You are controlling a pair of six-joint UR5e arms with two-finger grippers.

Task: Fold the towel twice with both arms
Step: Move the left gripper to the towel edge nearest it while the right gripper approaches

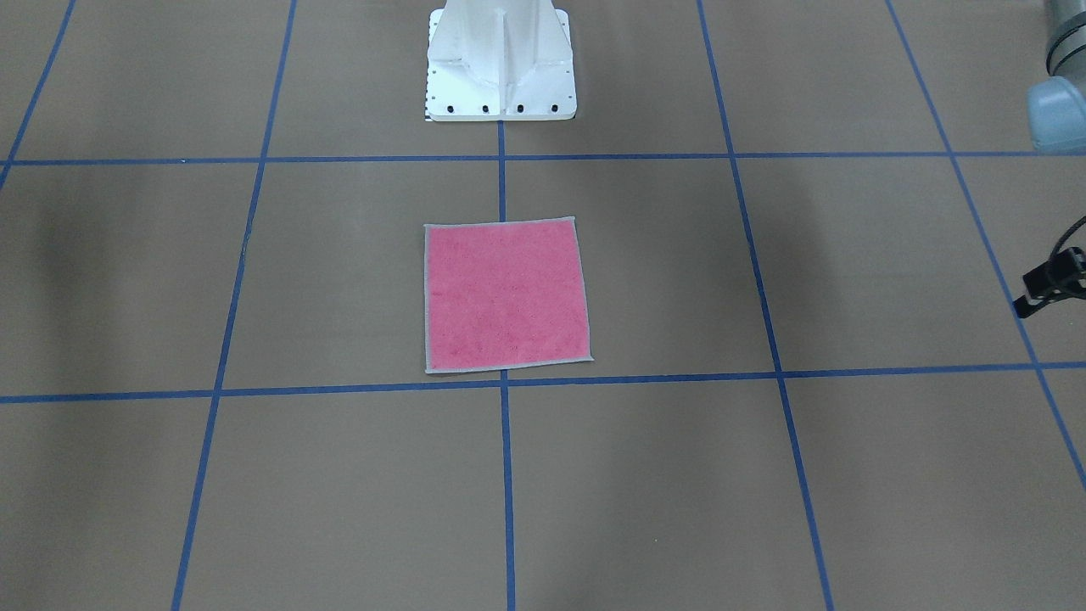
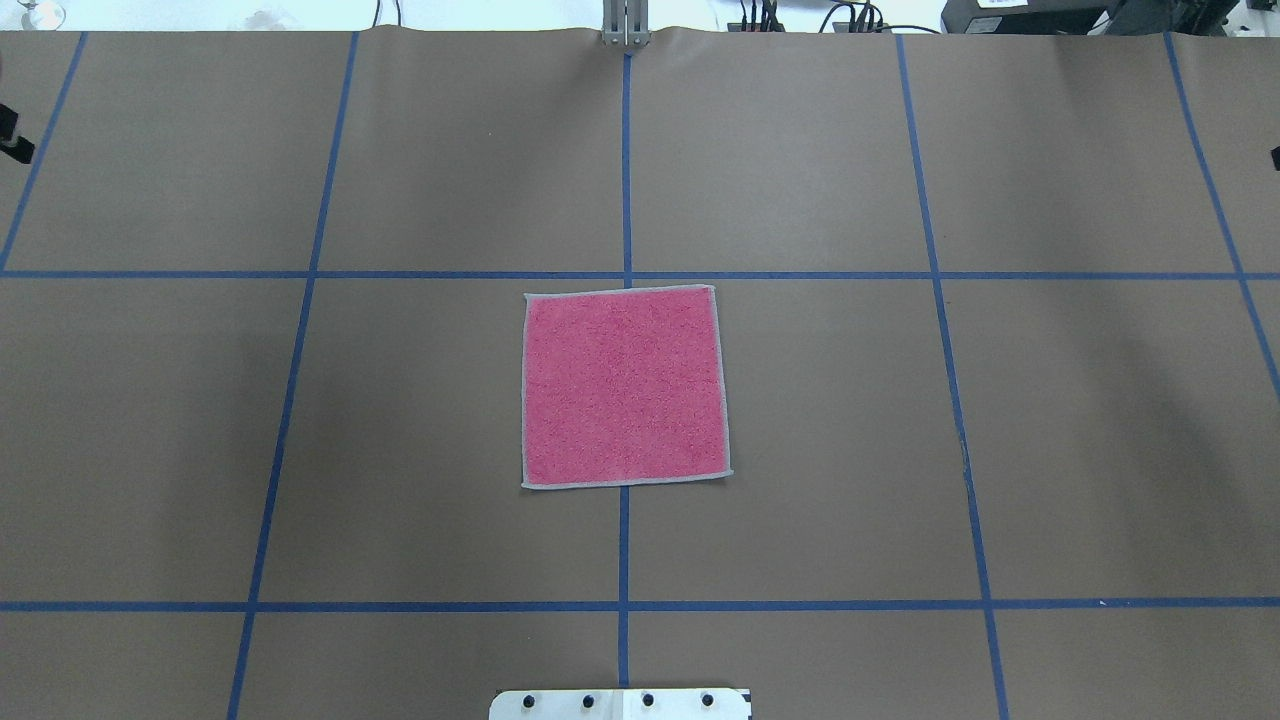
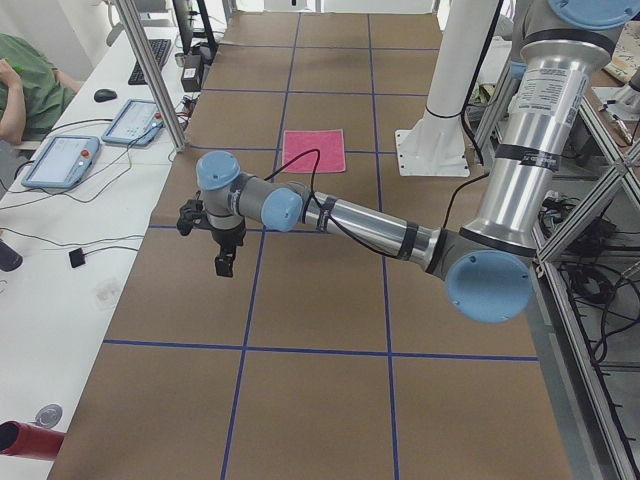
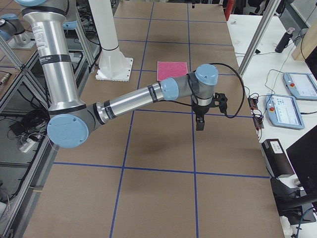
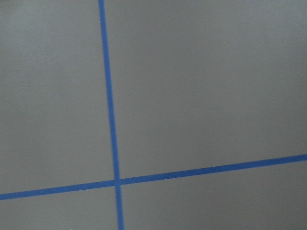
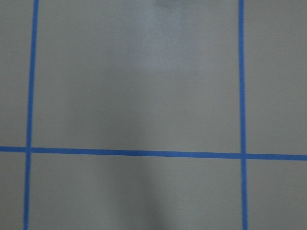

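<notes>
Lying flat and unfolded with its pink face up, the towel [image 2: 625, 385] rests on the desk [image 2: 900, 450], its light grey border showing on all four sides. It straddles a blue tape line [image 2: 626, 160], and the white pedestal [image 1: 501, 68] stands near its robot-side edge, apart from it.

The left arm [image 3: 370, 228] reaches low and almost level over the desk, well away from the towel on the robot's left. Its wrist is bent so that the left end effector [image 3: 224, 262] points straight down and hangs above the brown surface. The right arm [image 4: 133, 101] takes a similar pose well off the towel's other side, with the right end effector [image 4: 200, 123] pointing down above the desk. Whether either pair of fingers is apart or together cannot be told. Both wrist cameras show only brown covering and crossing tape.

Brown paper covers the desk, and the tape marks it into large squares. Beyond the towel's far edge runs a white side desk [image 3: 60, 260] carrying tablets [image 3: 60, 160], a keyboard [image 3: 150, 60] and cables. A person's green sleeve [image 3: 25, 90] shows there.
</notes>
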